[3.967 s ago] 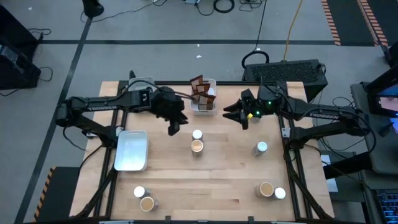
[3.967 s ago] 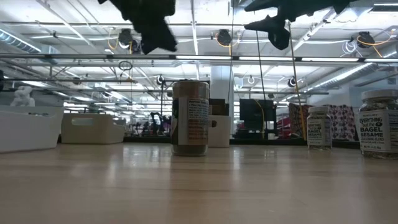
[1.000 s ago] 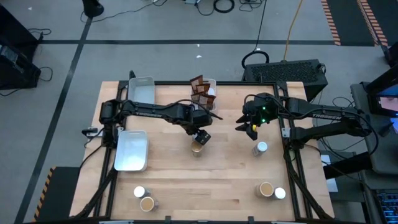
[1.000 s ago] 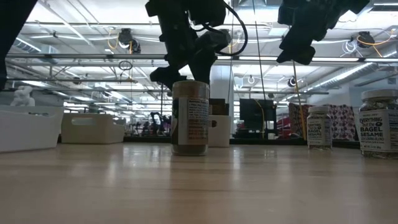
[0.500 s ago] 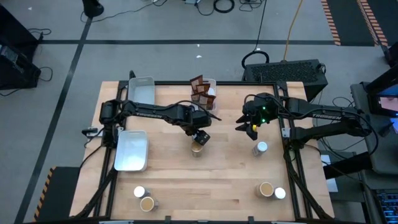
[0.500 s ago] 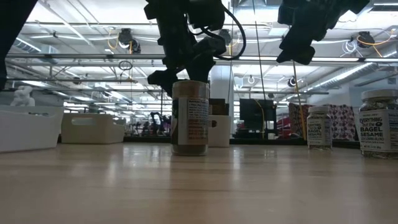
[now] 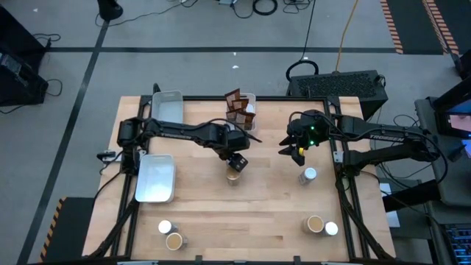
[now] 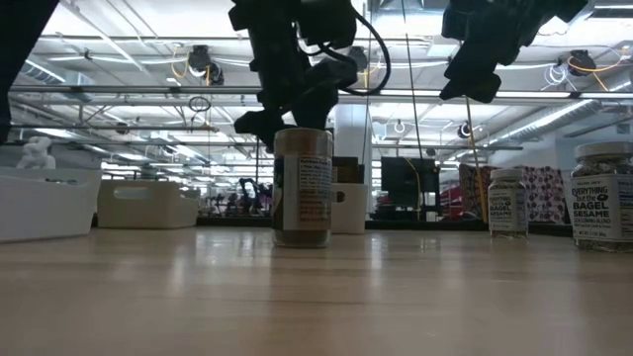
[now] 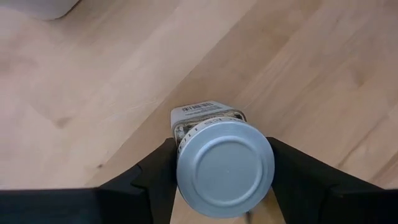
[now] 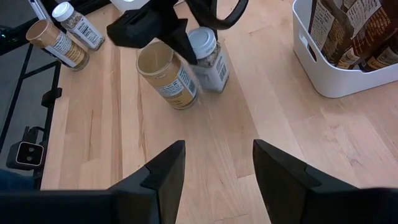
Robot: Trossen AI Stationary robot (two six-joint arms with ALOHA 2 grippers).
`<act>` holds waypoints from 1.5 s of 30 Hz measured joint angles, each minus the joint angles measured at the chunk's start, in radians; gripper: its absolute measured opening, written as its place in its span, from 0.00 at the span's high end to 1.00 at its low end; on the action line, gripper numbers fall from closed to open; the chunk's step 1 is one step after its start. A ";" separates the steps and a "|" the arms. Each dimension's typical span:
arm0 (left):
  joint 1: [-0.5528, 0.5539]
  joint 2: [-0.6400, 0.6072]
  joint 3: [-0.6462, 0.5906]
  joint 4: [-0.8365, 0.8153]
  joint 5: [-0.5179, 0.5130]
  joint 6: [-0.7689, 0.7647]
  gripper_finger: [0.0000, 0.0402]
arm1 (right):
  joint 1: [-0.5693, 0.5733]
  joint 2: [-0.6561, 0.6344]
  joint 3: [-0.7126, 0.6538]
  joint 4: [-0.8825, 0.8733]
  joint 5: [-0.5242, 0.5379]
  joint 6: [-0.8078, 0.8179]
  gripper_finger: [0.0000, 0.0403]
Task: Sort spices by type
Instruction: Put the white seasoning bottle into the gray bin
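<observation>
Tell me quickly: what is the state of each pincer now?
Left pincer: around the white-topped jar, grip not confirmed.
Right pincer: open, holding nothing.

Robotics lab or industrial workshop space. Wooden table (image 7: 243,213) on a black metal frame sits on a grey concrete floor (image 7: 184,66) with striped hazard tape (image 7: 394,29) and loose cables (image 7: 265,7). Low view shows an open ceiling (image 8: 119,59) with exposed beams, hanging lights and strip lighting, and a large hall behind. Monitor (image 7: 460,118) at the right edge, dark equipment case (image 7: 346,85) beside the table.
</observation>
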State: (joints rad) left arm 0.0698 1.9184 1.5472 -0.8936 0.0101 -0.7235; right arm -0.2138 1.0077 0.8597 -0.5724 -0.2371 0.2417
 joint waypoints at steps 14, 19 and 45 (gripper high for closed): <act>0.149 -0.129 0.029 -0.114 -0.003 0.115 0.46 | 0.000 0.000 0.000 -0.008 0.000 0.000 0.58; 0.262 -0.225 0.029 -0.149 -0.002 0.170 0.46 | 0.000 0.000 0.000 -0.008 0.000 0.000 0.58; 0.982 -0.352 0.001 -0.338 -0.030 0.367 0.46 | 0.000 0.000 0.000 0.023 0.001 -0.003 0.58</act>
State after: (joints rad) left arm 1.0518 1.5668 1.5478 -1.2319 -0.0201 -0.3569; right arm -0.2142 1.0080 0.8597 -0.5491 -0.2366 0.2386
